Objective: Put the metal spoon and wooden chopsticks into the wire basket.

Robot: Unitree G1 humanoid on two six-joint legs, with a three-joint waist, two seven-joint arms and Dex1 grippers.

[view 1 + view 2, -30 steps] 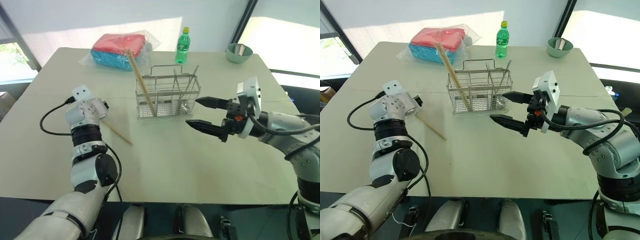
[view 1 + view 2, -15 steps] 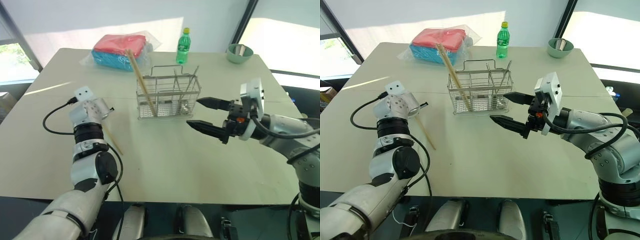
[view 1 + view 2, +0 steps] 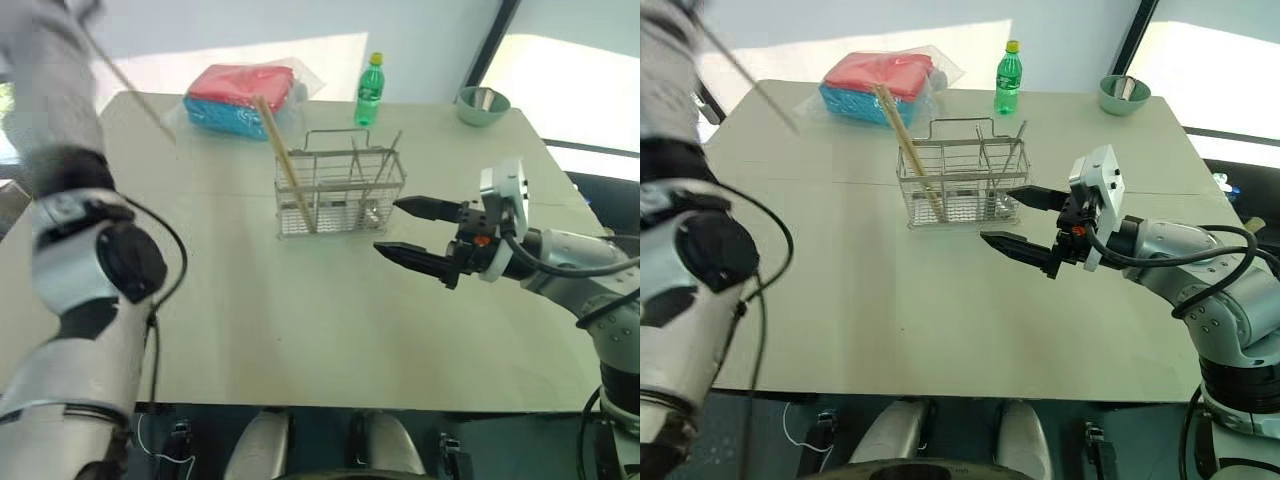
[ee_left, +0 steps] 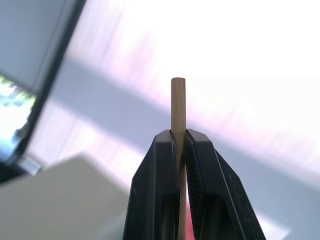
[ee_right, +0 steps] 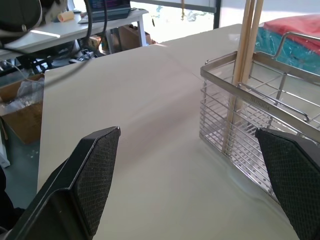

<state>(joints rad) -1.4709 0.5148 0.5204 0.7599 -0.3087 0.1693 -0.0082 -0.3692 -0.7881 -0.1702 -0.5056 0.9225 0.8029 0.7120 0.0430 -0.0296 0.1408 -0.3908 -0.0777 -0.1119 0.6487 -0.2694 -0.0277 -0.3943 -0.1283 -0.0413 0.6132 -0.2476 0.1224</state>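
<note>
Last chopstick lifted, not yet in the basket

The left pincer [image 4: 179,150] is clamped on 1 wooden chopstick [image 4: 178,107], raised high above the table [image 3: 300,300]. Two other chopsticks lean in the left end of the wire basket [image 3: 340,195], and what looks like the spoon [image 3: 381,160] stands in the right part. The right pincer [image 3: 408,231] waits wide and empty beside the basket.

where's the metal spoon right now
In the left eye view the metal spoon stands leaning in the right-hand compartment of the wire basket at mid-table, with wooden chopsticks at the basket's left end.
</note>
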